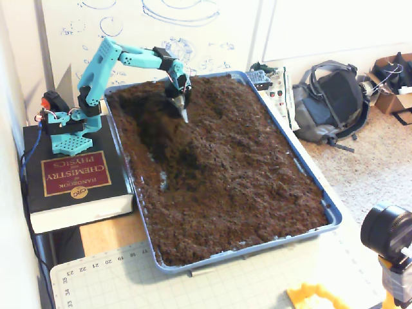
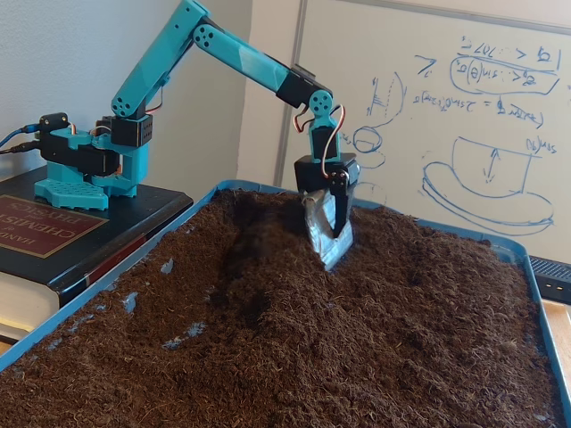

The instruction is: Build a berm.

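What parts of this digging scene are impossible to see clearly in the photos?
- Jaws of the hand: partly hidden by the scoop in both fixed views, so open or shut is unclear.
- Tray floor: mostly covered by soil.
- Some whiteboard writing: too small to read.
- Backpack contents: closed, hidden.

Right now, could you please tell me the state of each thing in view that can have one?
gripper: pointing down, silvery scoop tip over the soil near the tray's far end; jaws' opening cannot be told.
berm: only a rough raised mound so far, not a clean ridge.
tray: filled with soil, bare patches along its left side in both fixed views.
book: closed, lying flat under the arm's base.
backpack: on the floor, against the wall.
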Motion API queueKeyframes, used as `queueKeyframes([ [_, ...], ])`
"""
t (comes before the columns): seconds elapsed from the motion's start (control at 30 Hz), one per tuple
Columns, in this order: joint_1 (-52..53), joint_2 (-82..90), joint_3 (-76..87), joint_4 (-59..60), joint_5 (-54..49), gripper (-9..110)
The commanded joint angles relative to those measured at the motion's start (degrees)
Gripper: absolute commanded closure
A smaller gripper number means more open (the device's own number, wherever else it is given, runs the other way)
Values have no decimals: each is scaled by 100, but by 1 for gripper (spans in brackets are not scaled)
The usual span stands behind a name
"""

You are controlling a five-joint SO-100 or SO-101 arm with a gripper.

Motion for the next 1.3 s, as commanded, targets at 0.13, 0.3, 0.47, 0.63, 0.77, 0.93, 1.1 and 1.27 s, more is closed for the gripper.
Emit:
queueKeyframes([
  [0.13, 79, 1644, -492, 141, -70, 101],
  [0.3, 589, 1784, -1134, 141, -290, 101],
  [0.47, 1327, 1485, -1380, -79, -1151, 101],
  [0.63, 1951, 905, -1380, -1292, -1775, 101],
  [0.77, 2180, 431, -1380, -2364, -2048, 101],
  [0.93, 2232, -316, -1459, -3313, -2118, 101],
  [1.1, 2188, -861, -1485, -3841, -2118, 101],
  [1.27, 2188, -1318, -1494, -4069, -2127, 101],
])
